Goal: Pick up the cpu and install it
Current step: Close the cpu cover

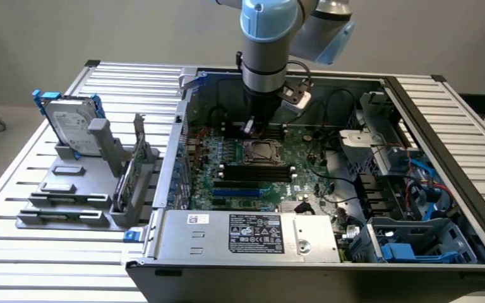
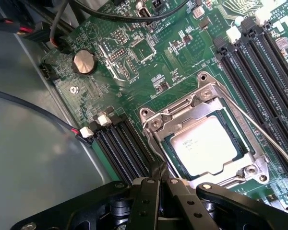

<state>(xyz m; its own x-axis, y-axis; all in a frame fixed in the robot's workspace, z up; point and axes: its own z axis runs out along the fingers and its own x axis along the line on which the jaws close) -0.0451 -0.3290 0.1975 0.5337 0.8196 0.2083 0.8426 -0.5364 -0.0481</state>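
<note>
The cpu (image 2: 206, 146) lies flat inside the socket frame (image 2: 201, 103) on the motherboard (image 2: 134, 72), its dull silver top facing up and the metal frame around its edges. So, as I judge it, the placing part of the task is done and the work is now at the seating and securing of the chip.

The gripper (image 2: 159, 172) has its fingers pressed together and holds nothing. Its tips are just beside the socket frame, at the edge next to the memory slots (image 2: 120, 148). In the exterior view the gripper (image 1: 249, 126) hangs low inside the computer case (image 1: 175, 158), just behind the socket frame.

A thin lever (image 2: 264, 134) runs slanted along the far side of the socket frame; I cannot tell if it is latched. Any move here calls for small, slow motion, I think, because the closed tips are very near to the frame and the slots.
</note>
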